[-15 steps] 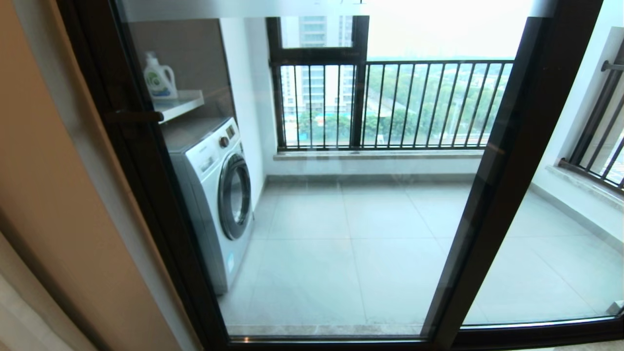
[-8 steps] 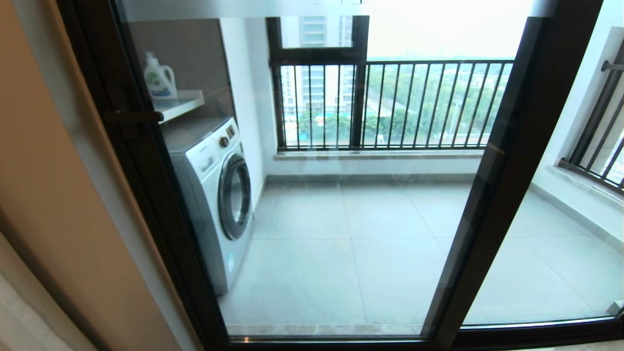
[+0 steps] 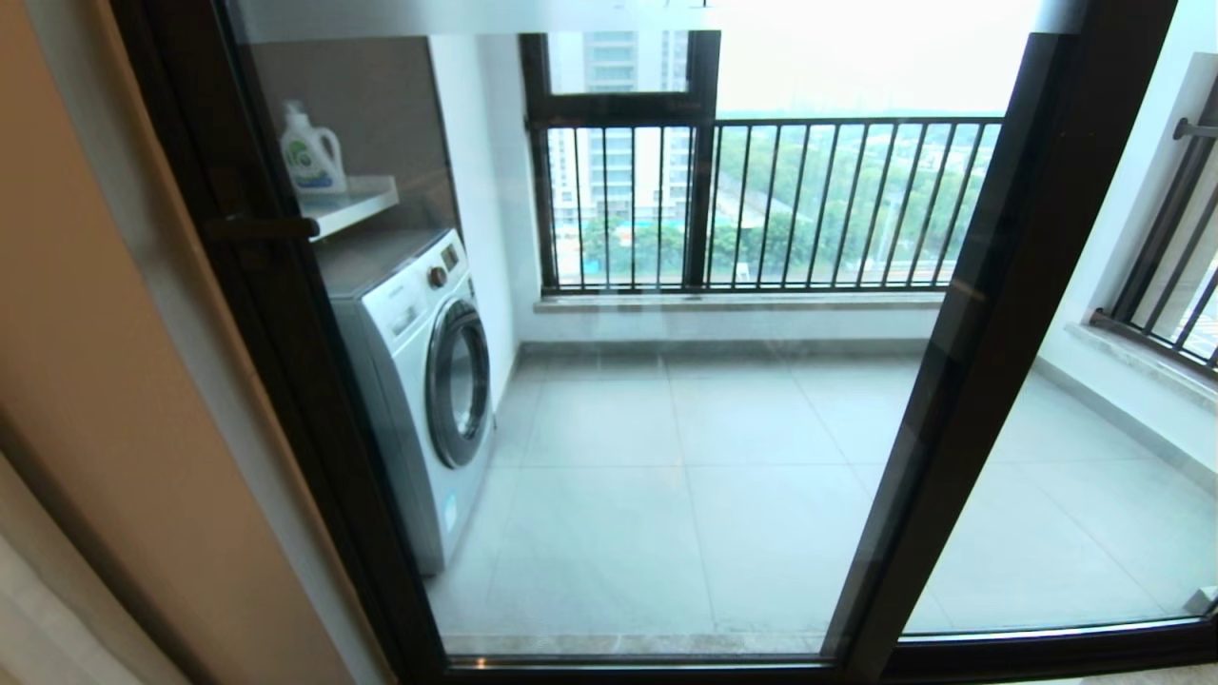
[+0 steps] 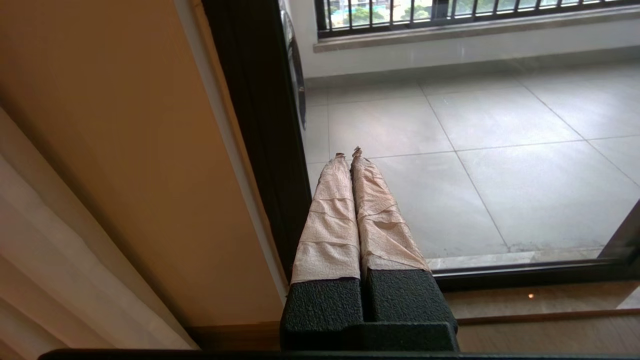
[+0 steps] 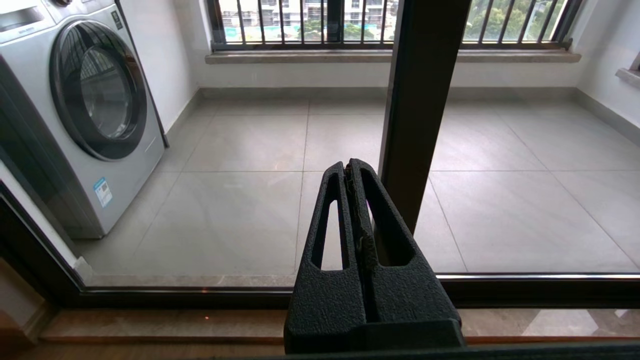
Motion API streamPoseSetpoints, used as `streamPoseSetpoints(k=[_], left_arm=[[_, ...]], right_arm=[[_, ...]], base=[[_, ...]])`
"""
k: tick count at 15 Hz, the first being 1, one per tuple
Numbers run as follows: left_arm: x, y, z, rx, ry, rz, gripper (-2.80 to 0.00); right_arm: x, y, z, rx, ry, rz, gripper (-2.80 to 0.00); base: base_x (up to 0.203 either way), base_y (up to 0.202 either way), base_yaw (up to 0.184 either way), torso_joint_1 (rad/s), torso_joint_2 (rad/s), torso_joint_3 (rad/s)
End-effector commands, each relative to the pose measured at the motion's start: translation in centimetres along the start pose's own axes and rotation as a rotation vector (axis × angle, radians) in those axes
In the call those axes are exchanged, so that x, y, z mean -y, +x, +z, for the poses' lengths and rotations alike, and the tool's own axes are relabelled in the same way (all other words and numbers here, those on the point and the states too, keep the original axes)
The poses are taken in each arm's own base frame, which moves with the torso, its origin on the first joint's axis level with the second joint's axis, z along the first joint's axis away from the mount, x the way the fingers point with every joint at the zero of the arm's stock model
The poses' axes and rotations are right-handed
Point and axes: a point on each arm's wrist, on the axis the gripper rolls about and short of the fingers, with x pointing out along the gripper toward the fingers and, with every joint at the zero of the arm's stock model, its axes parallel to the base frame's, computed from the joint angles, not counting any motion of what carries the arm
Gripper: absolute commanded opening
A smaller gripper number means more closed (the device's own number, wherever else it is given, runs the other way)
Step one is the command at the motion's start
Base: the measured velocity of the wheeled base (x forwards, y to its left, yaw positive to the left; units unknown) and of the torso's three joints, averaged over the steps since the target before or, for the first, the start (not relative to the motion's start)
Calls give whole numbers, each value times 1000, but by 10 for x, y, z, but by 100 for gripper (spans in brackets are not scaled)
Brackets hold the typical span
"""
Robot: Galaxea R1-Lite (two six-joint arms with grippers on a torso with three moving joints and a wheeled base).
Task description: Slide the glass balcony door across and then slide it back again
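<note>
The glass balcony door (image 3: 285,342) fills the head view: clear glass in a dark frame, with a small dark lever handle (image 3: 262,227) on its left upright, which stands against the beige wall. Neither gripper shows in that view. In the left wrist view my left gripper (image 4: 348,152) is shut and empty, its tape-wrapped fingers (image 4: 330,215) low beside that dark upright (image 4: 260,125), apart from it. In the right wrist view my right gripper (image 5: 351,167) is shut and empty, held before the glass just left of the door's other dark upright (image 5: 420,100).
Behind the glass stand a white washing machine (image 3: 419,381), a shelf with a detergent bottle (image 3: 309,152) and a black-barred railing window (image 3: 809,205). A handle-less glass panel (image 3: 1094,457) lies to the right. A beige wall (image 3: 86,381) and a curtain (image 4: 50,280) are on the left.
</note>
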Motion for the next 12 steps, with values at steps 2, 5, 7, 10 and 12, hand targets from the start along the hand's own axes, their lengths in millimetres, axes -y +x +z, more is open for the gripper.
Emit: streamPoseSetpoints(k=[2, 5, 7, 10, 12], left_arm=[[0, 0, 0, -2, 0, -1, -280], [0, 0, 0, -2, 0, -1, -280], [0, 0, 0, -3, 0, -1, -280], [0, 0, 0, -2, 0, -1, -280], [0, 0, 0, -2, 0, -1, -280]], right_arm=[[0, 1, -3, -12, 1, 2, -280], [0, 1, -3, -12, 0, 2, -280], [0, 1, -3, -13, 1, 2, -280], [0, 1, -3, -12, 1, 2, -280], [0, 1, -3, -12, 1, 2, -280]], base=[[0, 0, 0, 0, 0, 0], [0, 0, 0, 0, 0, 0], [0, 0, 0, 0, 0, 0], [0, 0, 0, 0, 0, 0], [0, 0, 0, 0, 0, 0]])
